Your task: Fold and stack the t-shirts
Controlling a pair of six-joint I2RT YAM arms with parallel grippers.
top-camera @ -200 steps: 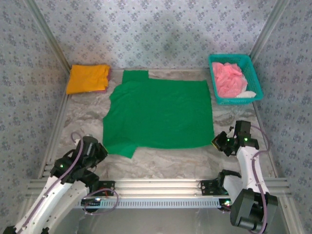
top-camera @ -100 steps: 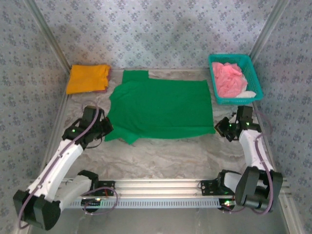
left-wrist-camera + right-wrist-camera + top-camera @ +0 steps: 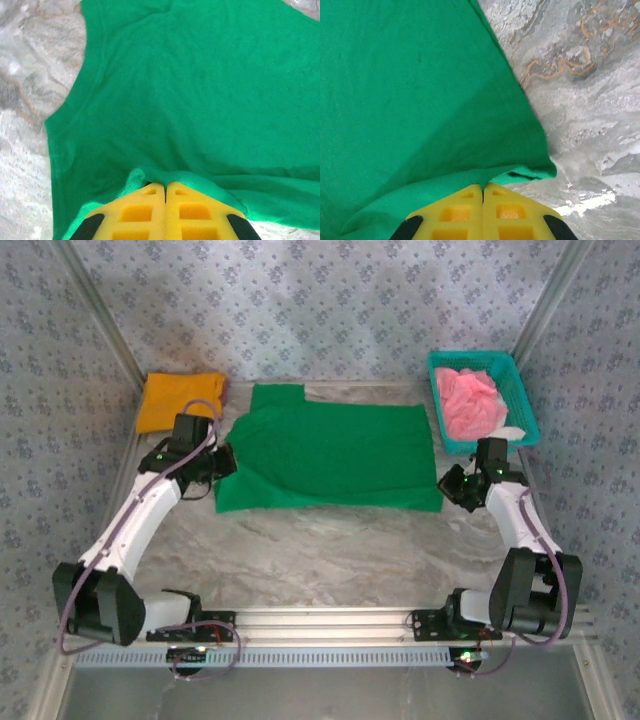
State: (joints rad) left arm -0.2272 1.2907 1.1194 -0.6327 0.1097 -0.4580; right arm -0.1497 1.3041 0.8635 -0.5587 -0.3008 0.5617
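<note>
The bright green t-shirt lies spread across the middle of the table, its near part lifted off the table. My left gripper is shut on the shirt's near-left edge; green cloth bunches at the yellow fingertips. My right gripper is shut on the near-right corner, with the hem pinched between its pads. An orange-yellow t-shirt lies folded at the far left corner. A pink t-shirt sits crumpled in the teal basket.
The teal basket stands at the far right against the patterned wall, with a bit of white cloth at its near end. Marbled grey tabletop stretches bare between the shirt and the arm bases. Patterned walls close in the sides and back.
Both grippers have carried the green shirt's near edge away from the bases, toward the back. The near part now hangs from the grippers and the shirt looks much shorter.
</note>
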